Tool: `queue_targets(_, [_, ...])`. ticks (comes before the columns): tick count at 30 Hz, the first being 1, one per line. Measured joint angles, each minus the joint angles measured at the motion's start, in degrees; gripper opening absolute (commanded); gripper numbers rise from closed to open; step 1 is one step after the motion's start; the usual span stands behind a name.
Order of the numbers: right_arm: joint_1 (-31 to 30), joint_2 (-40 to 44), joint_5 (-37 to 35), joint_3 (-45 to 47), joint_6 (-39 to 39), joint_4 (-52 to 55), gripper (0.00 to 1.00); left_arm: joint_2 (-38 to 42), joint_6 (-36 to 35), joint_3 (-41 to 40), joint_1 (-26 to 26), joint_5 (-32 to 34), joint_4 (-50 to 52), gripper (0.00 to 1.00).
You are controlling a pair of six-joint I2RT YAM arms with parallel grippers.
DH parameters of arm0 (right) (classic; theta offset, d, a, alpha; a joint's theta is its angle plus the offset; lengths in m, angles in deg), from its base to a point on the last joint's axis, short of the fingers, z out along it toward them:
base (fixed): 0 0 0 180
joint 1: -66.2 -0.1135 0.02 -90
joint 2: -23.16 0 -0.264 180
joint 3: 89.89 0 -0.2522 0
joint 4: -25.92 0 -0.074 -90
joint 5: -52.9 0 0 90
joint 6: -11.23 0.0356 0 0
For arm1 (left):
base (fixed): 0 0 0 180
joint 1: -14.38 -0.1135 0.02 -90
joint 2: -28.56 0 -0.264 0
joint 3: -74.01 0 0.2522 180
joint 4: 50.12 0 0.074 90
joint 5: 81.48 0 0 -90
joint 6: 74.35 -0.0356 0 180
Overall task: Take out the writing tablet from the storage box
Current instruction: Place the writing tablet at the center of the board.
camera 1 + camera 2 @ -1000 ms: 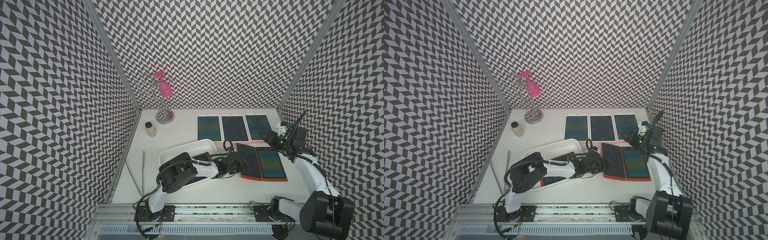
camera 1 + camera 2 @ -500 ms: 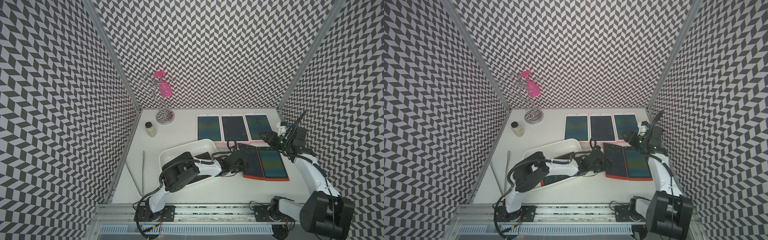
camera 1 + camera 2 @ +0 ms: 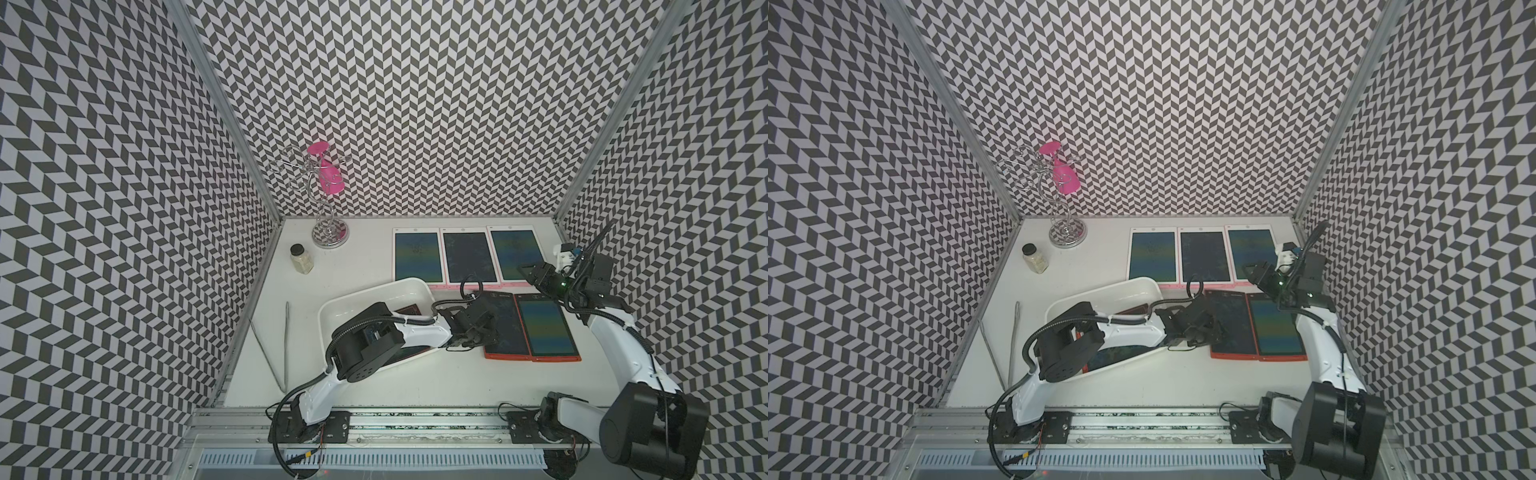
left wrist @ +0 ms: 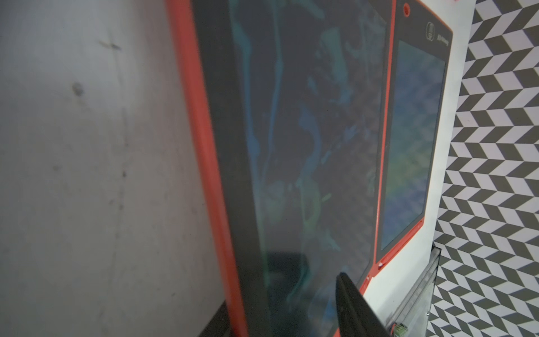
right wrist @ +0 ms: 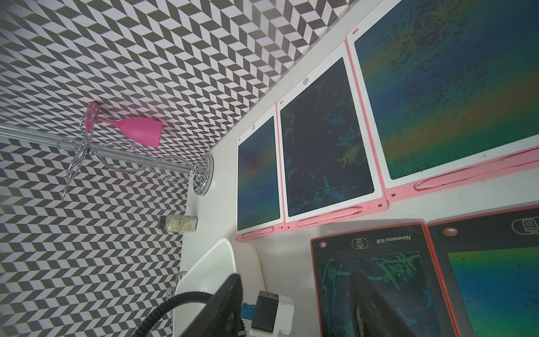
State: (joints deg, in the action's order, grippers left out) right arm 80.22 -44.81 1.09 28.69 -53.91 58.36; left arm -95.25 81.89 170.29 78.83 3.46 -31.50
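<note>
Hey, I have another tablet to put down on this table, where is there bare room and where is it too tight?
Bare table runs along the front, between the red tablets and the front rail. A second patch lies behind the storage box, between the jar and the pink tablets. Crowded: the right and back, where tablets lie edge to edge.

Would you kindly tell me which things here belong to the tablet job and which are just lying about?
Job: box, tablet inside it, red tablets and pink tablets already out.
Lying about: jar, pink glass, wire rack, tongs.
</note>
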Motion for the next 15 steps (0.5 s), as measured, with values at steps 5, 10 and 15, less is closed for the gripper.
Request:
queue_targets(5, [0.0,0.0,0.09,0.0,0.0,-0.68,0.59,-0.07,-0.7,1.92,-0.09,-0.63,0.48,0.84])
queue_targets(10, [0.0,0.0,0.15,0.0,0.0,-0.83,0.59,-0.07,-1.09,1.92,-0.17,-0.7,0.72,0.84])
queue_targets(15, [0.0,0.0,0.17,0.0,0.0,-0.85,0.59,0.02,-1.55,1.9,-0.44,-0.61,1.03,0.84])
